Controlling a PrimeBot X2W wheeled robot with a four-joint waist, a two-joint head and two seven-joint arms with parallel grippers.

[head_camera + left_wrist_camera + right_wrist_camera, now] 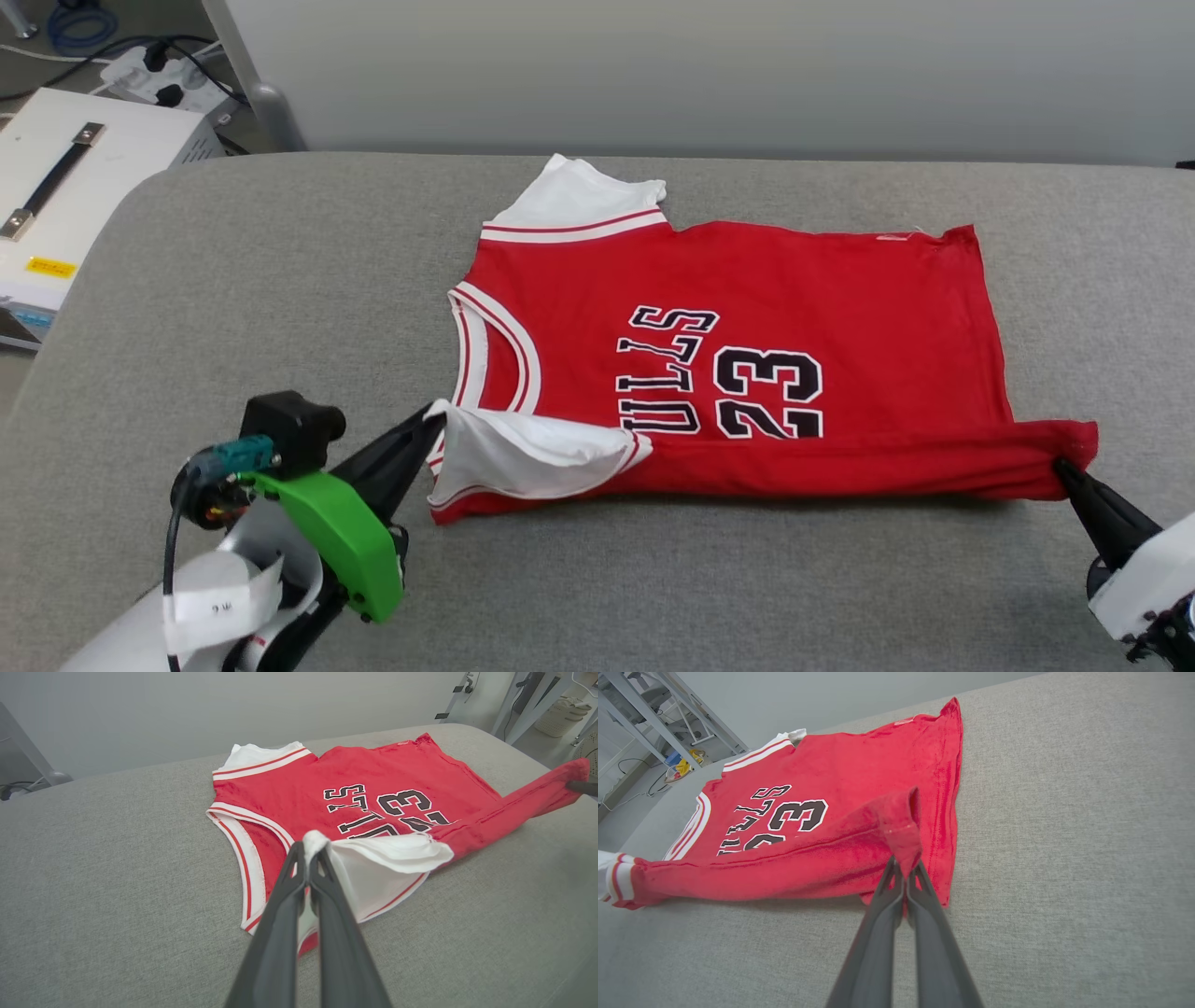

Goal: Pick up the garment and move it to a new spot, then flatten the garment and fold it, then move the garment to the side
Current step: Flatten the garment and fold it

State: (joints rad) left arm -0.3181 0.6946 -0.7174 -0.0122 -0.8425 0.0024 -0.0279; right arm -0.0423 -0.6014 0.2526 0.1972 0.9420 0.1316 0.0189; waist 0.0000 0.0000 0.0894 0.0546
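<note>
The garment [766, 308], a red jersey with white sleeves and a black "23", lies face up across the grey cushioned surface [280, 299], neck to the left. Its near edge is lifted off the surface. My left gripper [431, 422] is shut on the near white sleeve [392, 851], seen pinched at the tips of the left gripper [309, 851]. My right gripper [1064, 467] is shut on the near hem corner [901, 826] at the right, where the right gripper [904, 870] pinches the red cloth. The far white sleeve [574, 201] lies flat at the back.
A white box with a strap handle [65, 187] and a power strip with cables [159, 79] sit off the surface at the far left. A pale wall [709, 65] runs behind. Metal frame legs [668, 714] stand beyond the surface.
</note>
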